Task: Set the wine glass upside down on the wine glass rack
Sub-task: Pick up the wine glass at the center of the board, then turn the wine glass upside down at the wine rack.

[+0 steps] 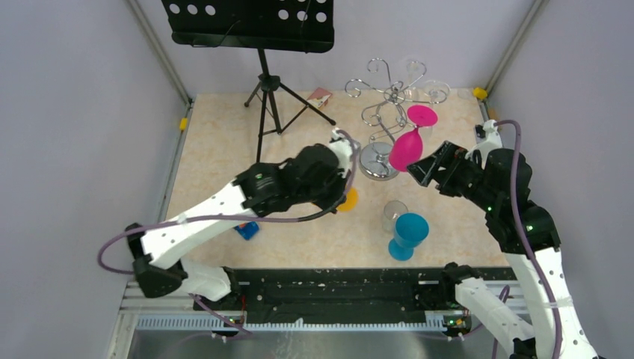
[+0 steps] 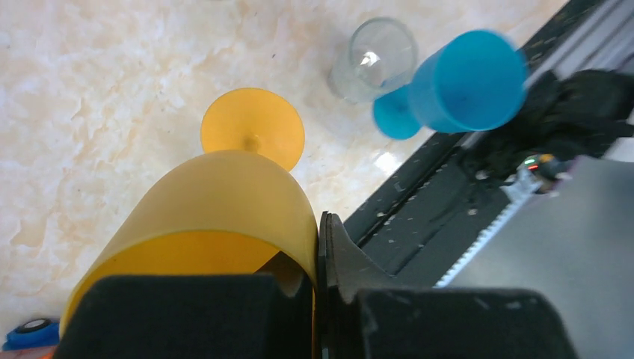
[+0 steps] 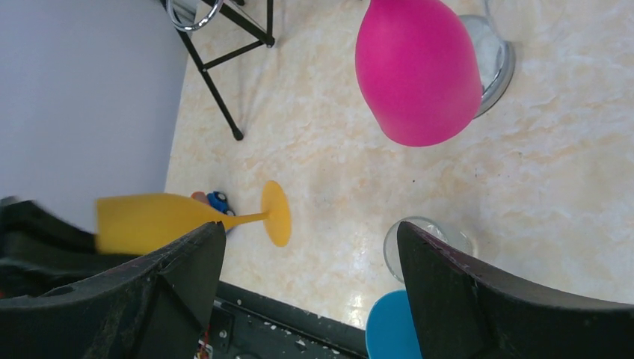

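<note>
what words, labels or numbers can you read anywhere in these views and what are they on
No readable text in any view.
The small pinkish object near the music stand: too small to tell whether it bears print.
The orange wine glass, pink glass, blue glass and wine glass rack: no lettering shows.

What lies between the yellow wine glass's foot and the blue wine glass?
A clear glass stands there, close beside the blue wine glass, seen in the top and left wrist views.
</note>
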Action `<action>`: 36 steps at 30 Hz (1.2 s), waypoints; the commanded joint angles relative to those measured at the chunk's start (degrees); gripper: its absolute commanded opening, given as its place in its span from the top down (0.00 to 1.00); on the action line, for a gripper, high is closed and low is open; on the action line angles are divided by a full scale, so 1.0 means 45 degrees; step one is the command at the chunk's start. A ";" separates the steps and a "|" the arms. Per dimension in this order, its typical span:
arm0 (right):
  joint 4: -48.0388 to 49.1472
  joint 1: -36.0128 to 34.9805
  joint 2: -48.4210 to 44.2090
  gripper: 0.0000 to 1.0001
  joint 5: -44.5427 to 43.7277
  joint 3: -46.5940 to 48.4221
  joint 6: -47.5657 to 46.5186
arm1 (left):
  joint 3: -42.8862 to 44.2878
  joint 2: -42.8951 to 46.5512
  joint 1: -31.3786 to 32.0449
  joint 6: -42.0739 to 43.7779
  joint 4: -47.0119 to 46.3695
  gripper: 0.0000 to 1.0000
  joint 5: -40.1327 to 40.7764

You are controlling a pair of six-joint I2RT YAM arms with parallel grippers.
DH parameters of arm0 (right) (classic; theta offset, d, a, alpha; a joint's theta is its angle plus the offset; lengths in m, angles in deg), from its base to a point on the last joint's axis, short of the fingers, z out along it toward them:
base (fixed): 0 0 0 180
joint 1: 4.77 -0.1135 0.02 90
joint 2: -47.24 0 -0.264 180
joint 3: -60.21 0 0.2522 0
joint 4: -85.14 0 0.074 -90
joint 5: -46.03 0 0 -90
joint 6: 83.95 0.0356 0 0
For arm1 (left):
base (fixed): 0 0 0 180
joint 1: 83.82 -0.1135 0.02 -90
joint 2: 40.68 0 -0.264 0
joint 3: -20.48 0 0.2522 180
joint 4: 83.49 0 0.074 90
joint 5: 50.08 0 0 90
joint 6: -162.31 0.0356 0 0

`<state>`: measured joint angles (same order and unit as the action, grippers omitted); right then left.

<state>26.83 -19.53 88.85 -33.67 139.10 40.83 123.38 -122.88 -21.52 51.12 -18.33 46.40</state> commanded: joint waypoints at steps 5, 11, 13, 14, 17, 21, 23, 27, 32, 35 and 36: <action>0.1377 0.0048 0.0507 0.19 0.2259 -0.0479 0.0891 | -0.2332 0.4230 0.0013 -0.2406 -0.4284 1.00 -0.0461; 0.3487 0.0005 0.0813 0.29 0.4418 -0.1501 0.2199 | -0.2265 0.4843 0.0004 -0.3343 -0.5146 1.00 -0.0466; 0.4058 -0.0173 0.0828 0.30 0.4518 -0.1702 0.2586 | -0.2050 0.4749 0.0005 -0.3455 -0.5190 1.00 -0.0668; 0.4161 -0.0293 0.0856 0.30 0.4408 -0.1701 0.2661 | -0.1915 0.4688 -0.0002 -0.3533 -0.5191 1.00 -0.0758; 0.4031 -0.0946 0.1196 0.31 0.4088 -0.1572 0.2617 | -0.1781 0.4614 0.0014 -0.3618 -0.5345 1.00 -0.0890; 0.3532 -0.2027 0.1974 0.33 0.3340 -0.1012 0.2247 | -0.1753 0.4608 0.0004 -0.3726 -0.5761 1.00 -0.0966; 0.3604 -0.2445 0.2239 0.36 0.3067 -0.0870 0.2213 | -0.1676 0.4559 0.0005 -0.3719 -0.5824 1.00 -0.1008; 0.4111 -0.2877 0.2343 0.44 0.2909 -0.0857 0.2514 | -0.1621 0.4533 0.0004 -0.3707 -0.5853 1.00 -0.1068; 0.4167 -0.3165 0.2675 0.76 0.2942 -0.0877 0.2495 | -0.1715 0.4669 0.0012 -0.3816 -0.5894 1.00 -0.1119; 0.4270 -0.3184 0.2720 1.00 0.2983 -0.0807 0.2502 | -0.1823 0.4770 0.0003 -0.3868 -0.5876 1.00 -0.1024; 0.4310 -0.3184 0.2685 1.00 0.2944 -0.0803 0.2487 | -0.1868 0.4813 0.0007 -0.3895 -0.5875 1.00 -0.0995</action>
<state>44.62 -33.65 100.67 -18.91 133.13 52.20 113.33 -102.94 -21.54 34.44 -39.73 42.45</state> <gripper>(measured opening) 0.046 0.029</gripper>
